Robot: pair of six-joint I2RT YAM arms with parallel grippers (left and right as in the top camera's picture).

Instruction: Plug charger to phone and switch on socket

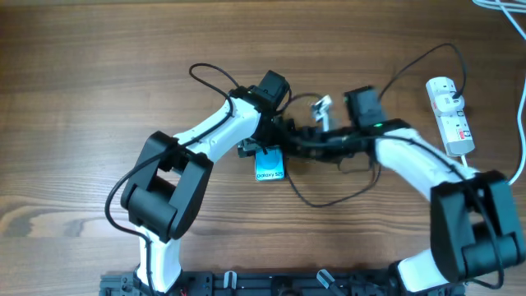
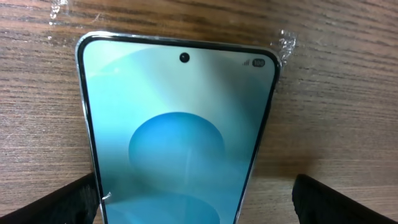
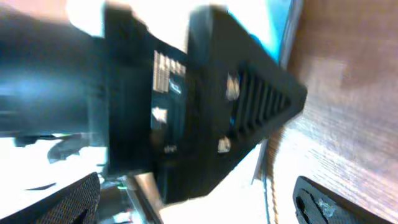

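Note:
The phone (image 1: 269, 167) lies flat on the table, its cyan screen lit and a white band at its near end. In the left wrist view the phone (image 2: 177, 124) fills the middle of the frame. My left gripper (image 2: 198, 208) is open and straddles it: the left finger is at the phone's edge, the right finger stands apart from it. From overhead the left gripper (image 1: 258, 150) is at the phone's far end. My right gripper (image 1: 289, 141) is close beside it, open (image 3: 199, 202), facing the left gripper's black body. The charger cable (image 1: 316, 204) loops on the table. Its plug tip is hidden. The socket (image 1: 449, 115) lies at the far right.
A small white-grey piece is part of the right gripper. A white cable (image 1: 497, 10) runs off the top right corner. The two arms cross closely over the middle of the wooden table (image 1: 82, 123).

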